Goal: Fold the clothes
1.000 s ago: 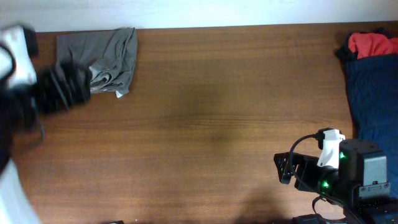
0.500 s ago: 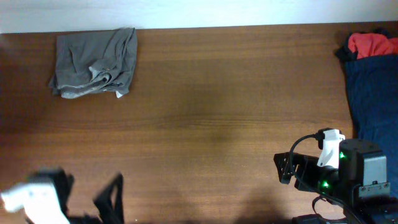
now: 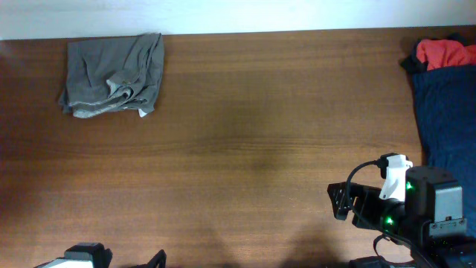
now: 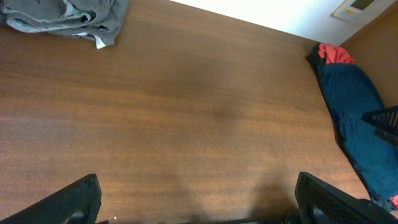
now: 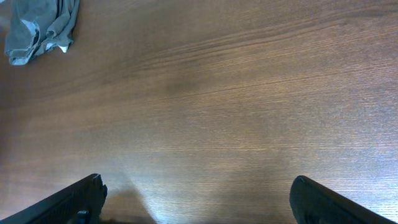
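Overhead, the grey garment lies crumpled at the far left corner of the table, with a small white tag showing at its near edge. Along the table's right edge lies the dark navy garment, and the red garment is bunched at its far end, by the table's far right corner. Both arms sit at the table's near edge: the left arm at the near left, barely in the picture, and the right arm at the near right, with green lights on its body. From the left wrist, the left hand is released, its two dark fingers spread wide above bare table wood and gripping nothing. From the right wrist, the right hand is likewise released, its dark tips far apart with nothing between them. All three garments lie well apart from both hands.
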You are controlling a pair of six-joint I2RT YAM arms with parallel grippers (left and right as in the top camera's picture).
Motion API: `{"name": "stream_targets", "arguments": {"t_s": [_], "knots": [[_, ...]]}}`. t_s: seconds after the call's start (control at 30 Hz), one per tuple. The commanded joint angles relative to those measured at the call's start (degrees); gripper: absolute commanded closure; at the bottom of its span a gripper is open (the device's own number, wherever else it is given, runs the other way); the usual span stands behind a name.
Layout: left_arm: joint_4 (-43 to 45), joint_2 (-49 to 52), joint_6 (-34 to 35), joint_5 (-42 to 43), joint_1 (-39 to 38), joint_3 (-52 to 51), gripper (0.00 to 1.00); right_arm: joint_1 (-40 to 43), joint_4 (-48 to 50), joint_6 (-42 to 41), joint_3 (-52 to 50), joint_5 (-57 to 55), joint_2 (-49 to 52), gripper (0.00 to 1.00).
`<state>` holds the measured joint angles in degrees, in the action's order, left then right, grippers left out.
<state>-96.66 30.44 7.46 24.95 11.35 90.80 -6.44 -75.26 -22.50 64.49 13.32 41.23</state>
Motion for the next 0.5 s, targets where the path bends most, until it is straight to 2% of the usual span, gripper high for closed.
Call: {"name": "stream_targets", "arguments": {"t_s": [0.0,0.13,0.3,0.47], "knots": [[0.48,-0.37,-0.72,0.79,0.04,-0.28,0.01,-0.35,0.02,-0.48,-0.15,-0.52,0.0,0.01],[1.79,-0.37,-1.14,-2.25,0.33,-1.79,0.01,-0.35,0.02,-0.48,-0.15,-0.52,0.0,0.01],[9.2,-0.55,-6.99,-1.11,0.35,-8.33,0.01,-0.35,0.02,-0.48,-0.15,-0.52,0.0,0.01],[27.15,-3.91,-13.81,6.08,-1.46,-22.45,0.01,-0.35,0.02,-0.48,-0.15,-0.52,0.0,0.01]]}}
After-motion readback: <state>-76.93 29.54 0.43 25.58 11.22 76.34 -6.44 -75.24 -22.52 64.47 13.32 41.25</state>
